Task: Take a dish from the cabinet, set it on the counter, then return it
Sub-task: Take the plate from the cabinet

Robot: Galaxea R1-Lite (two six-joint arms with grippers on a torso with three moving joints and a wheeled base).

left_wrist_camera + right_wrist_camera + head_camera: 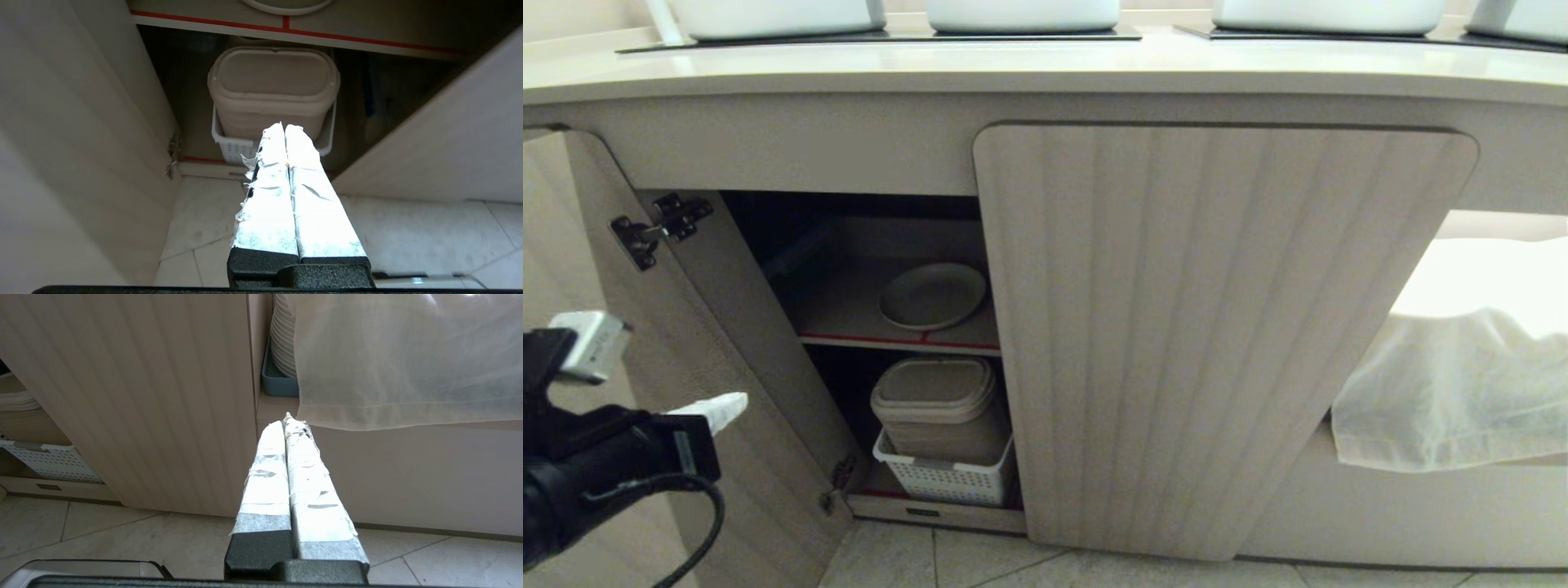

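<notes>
From up high, we are looking at the cabinet (1225, 327) under the long, smooth counter (1045, 73). Its left door (686, 343) is standing wide open, so we can reach inside. The dish (932, 295) is lying flat on the upper shelf (849, 314), the one with the red edge. It is round, pale and shallow, with a little raised rim. Under it a tan tub with a lid (935, 408) is sitting in a white basket full of holes (943, 478). Our left gripper (719, 411) is moving low beside the open door, well apart from the dish.

From the left wrist, we are seeing the left gripper's two taped fingers (269, 192) pressed together, holding nothing. They are pointing at the tub, with only the dish's rim (286, 6) peeking in above the red line. We think they will need to go higher and come apart.

From the right wrist, our right gripper (286, 420) is resting low with its fingers together too. It is facing a closed door with long grooves (143, 396) and a thin white cloth (400, 359) hanging over stacked plates (282, 339).
</notes>
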